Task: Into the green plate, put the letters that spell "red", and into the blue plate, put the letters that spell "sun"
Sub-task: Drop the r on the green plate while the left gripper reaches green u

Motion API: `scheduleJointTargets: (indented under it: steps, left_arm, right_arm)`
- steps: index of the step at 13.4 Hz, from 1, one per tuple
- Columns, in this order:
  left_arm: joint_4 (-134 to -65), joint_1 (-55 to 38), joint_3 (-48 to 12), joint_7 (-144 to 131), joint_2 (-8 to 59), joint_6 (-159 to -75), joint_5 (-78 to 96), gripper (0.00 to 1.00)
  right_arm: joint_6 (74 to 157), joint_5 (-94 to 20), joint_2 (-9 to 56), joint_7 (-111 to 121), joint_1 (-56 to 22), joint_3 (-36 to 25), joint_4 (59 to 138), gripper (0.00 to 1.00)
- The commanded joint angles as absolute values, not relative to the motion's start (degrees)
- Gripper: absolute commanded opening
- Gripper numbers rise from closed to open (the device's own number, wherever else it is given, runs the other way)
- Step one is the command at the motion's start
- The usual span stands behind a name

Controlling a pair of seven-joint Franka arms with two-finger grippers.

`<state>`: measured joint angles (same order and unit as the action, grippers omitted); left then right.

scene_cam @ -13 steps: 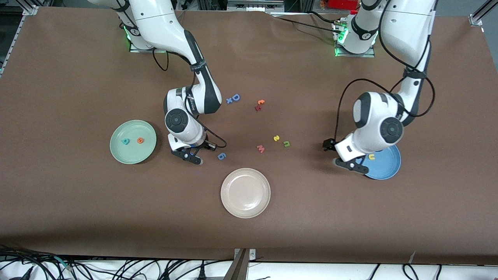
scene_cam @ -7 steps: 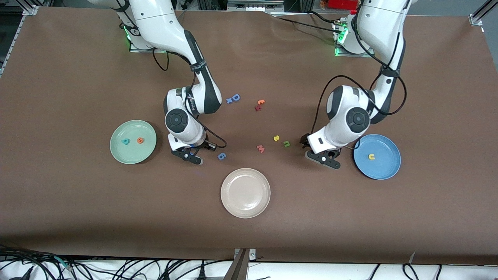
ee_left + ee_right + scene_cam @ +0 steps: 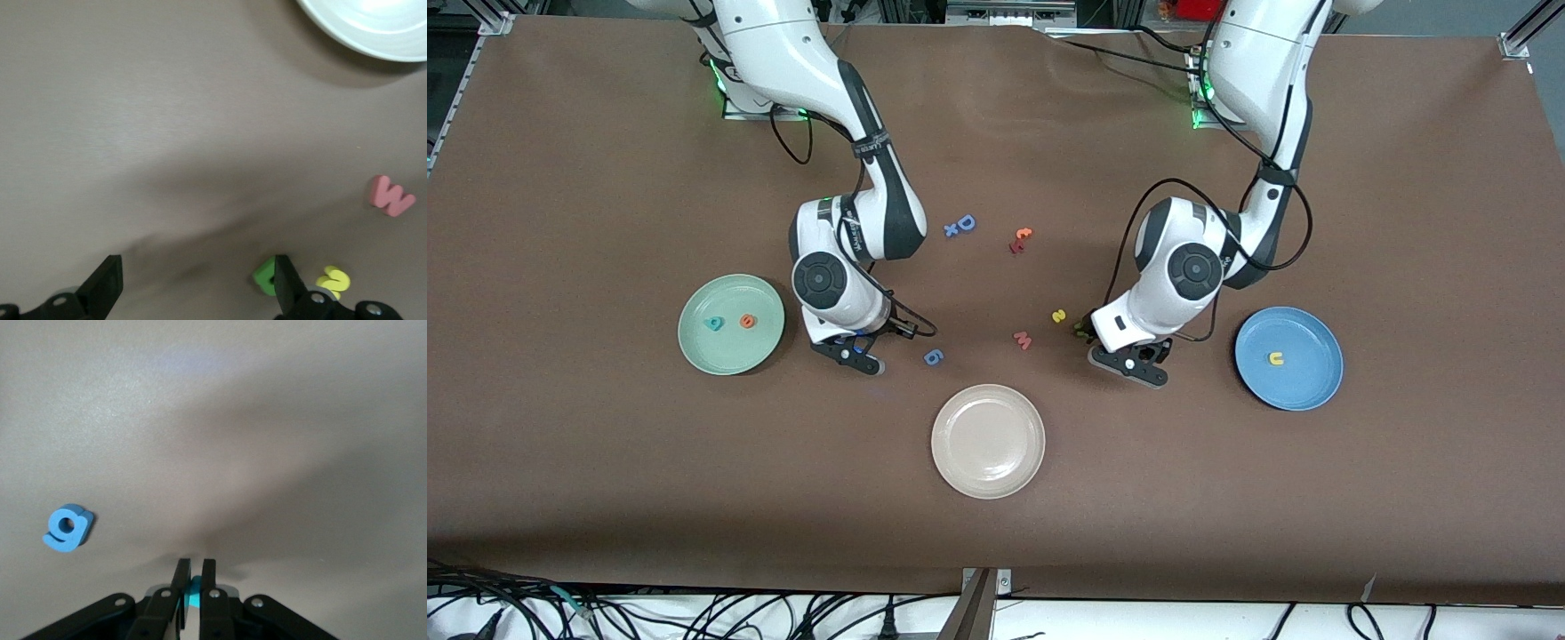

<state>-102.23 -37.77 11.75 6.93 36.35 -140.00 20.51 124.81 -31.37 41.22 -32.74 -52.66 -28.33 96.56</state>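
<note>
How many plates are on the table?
3. The green plate sits toward the right arm's end, the blue plate toward the left arm's end, and the beige-white plate lies between them, nearest the front camera.

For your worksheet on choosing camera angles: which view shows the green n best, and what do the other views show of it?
The left wrist view: the green n lies plainly on the table beside the yellow s, just inside one finger of the open left gripper. In the front view the arm's hand hides it almost entirely. The right wrist view does not show it.
</note>
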Motion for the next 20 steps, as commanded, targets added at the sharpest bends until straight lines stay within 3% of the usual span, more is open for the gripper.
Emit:
scheduleJointTargets:
  steps: [1,6,11,13,20]
  left_arm:
    - [-100.7,-40.7,12.7,5.4,38.7,-142.6,22.5,1.00]
    - [-100.9,-43.1,12.7,2.5,41.1,-146.2,22.5,1.00]
    - [-102.0,-43.2,13.2,2.5,41.0,-146.3,22.2,1.00]
    - [-102.3,-43.2,13.2,2.6,40.9,-146.1,22.1,1.00]
    - [-105.6,-44.0,13.2,2.6,38.6,-144.8,22.0,1.00]
  right_arm:
    - [123.3,-31.8,40.2,-32.5,-52.8,-28.7,96.6,0.03]
    - [118.1,-30.9,38.5,-28.2,-52.8,-32.1,96.7,0.03]
    - [107.6,-30.8,38.0,-8.4,-52.6,-44.5,97.3,0.03]
    - [107.6,-30.8,38.6,0.0,-51.1,-47.7,98.9,0.03]
    - [113.2,-31.9,40.0,5.2,-49.6,-47.5,107.0,0.07]
